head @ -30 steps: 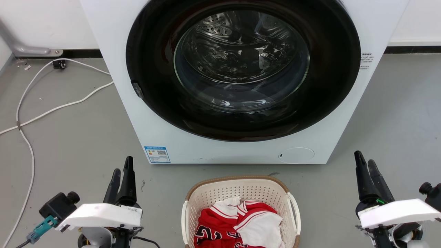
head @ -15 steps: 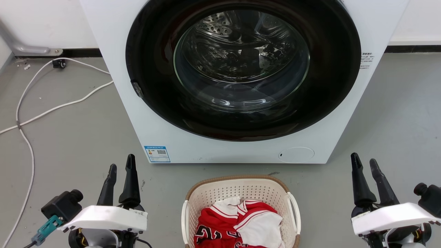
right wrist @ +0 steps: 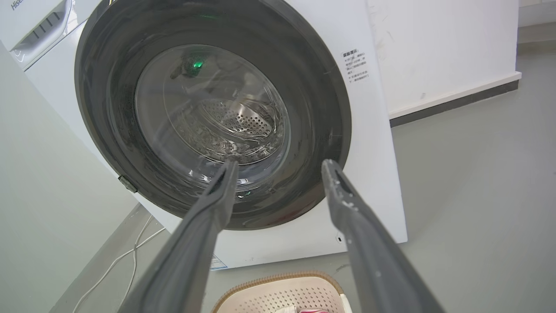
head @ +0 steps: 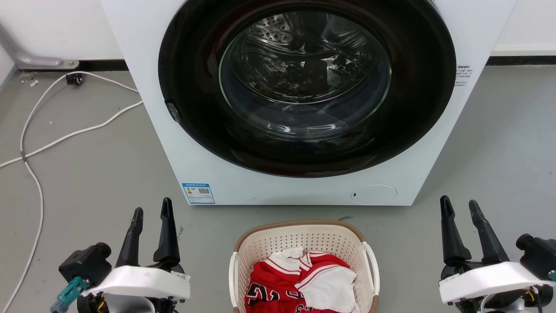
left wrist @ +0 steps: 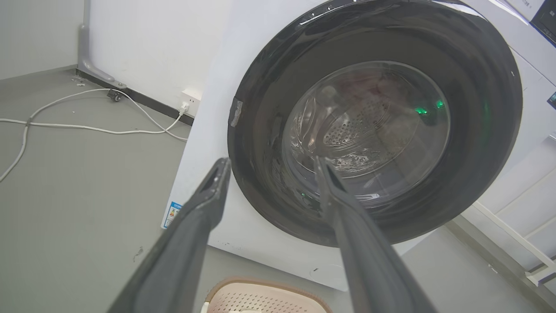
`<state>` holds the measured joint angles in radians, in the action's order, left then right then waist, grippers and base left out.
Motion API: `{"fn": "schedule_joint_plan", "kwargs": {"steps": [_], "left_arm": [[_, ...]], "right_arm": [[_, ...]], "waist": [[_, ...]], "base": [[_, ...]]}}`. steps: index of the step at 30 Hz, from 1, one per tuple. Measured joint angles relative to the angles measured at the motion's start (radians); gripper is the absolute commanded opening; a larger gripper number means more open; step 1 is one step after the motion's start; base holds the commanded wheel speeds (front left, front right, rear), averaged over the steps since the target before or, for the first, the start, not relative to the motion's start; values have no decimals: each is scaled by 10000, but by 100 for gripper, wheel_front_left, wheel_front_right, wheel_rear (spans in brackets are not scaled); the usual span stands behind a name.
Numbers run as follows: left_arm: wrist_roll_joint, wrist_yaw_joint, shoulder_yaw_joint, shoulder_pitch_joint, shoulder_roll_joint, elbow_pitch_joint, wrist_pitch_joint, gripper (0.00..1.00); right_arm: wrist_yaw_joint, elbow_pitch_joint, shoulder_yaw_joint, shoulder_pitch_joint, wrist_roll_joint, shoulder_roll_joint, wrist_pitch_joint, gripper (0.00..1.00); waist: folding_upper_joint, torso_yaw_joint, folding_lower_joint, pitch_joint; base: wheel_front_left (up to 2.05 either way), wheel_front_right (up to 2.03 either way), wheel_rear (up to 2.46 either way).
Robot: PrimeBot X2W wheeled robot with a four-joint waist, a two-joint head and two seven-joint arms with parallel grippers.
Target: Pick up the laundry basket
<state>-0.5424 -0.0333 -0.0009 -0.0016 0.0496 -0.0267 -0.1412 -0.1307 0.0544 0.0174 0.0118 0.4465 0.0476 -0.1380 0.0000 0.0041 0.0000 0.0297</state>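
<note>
Grey floor (head: 87, 174) before a white washer (head: 304, 100); laundry basket (head: 304, 237) bottom centre; left gripper (head: 151, 211) lower left, right gripper (head: 459, 205) lower right, both with fingers apart, empty.

- The grey floor (head: 95, 174) is smooth, with a few dark scuffs by the washer's front.
- A white washer (head: 260, 191) stands on it, near the back wall.
- The laundry basket (head: 278, 243) sits on the floor just in front of the washer, apart from it.
- White cables (head: 65, 138) trail across the left side; one reaches a small black fitting (head: 74, 79) by the wall.
</note>
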Motion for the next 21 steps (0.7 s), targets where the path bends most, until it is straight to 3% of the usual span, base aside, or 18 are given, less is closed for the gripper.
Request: {"fn": "schedule_joint_plan", "kwargs": {"steps": [21], "left_arm": [[2092,159,-81,340,0,81,-485,100]], "right_arm": [[-2,-146,-113,301,-2115,4,-497,100]], "waist": [[1,-5,1,73]], "base": [[0,0,0]]}}
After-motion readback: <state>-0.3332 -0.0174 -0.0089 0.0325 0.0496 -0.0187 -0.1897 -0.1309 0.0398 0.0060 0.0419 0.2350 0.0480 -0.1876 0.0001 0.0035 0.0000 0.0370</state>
